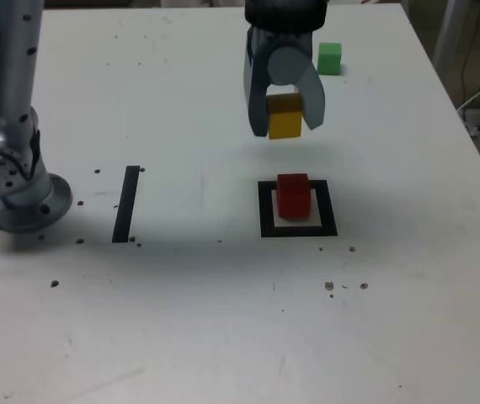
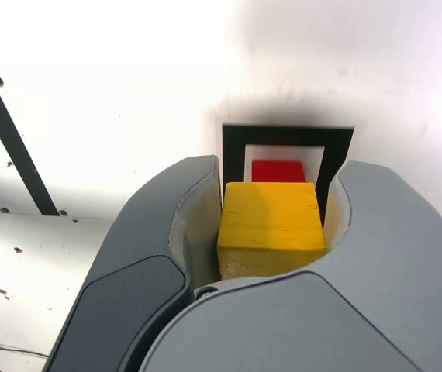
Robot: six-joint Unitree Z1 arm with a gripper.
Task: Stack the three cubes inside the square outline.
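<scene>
Jaws (image 1: 285, 118) are clamped narrow on the yellow cube (image 1: 285, 116), gripping two opposite flat faces while it hangs in the air above the desk (image 1: 223, 320), up and slightly toward the exterior view's left of the square outline (image 1: 266, 210). The wrist view shows the same grip: the yellow cube (image 2: 271, 225) sits squarely between the curved grey jaw shells, its top face level, with the red cube (image 2: 277, 170) and the outline (image 2: 233, 151) visible just beyond it. The red cube (image 1: 292, 194) stands inside the outline on the pale centre, toward its far side, apart from the black border. The green cube (image 1: 329, 59) rests on the desk well behind, near the far edge at the exterior view's right. A straight black strip (image 1: 126, 204) lies well off to the exterior view's left and plays no part. These cubes look like small rigid blocks, probably light and not fragile, with smooth painted faces that could slide if pinched by corners; holding them across parallel sides, near mid-height, seems the sound choice, as here. Because each cube is no wider than the one beneath, the yellow one likely needs to come down flat and centred on the red top, or it may tip off when released.
</scene>
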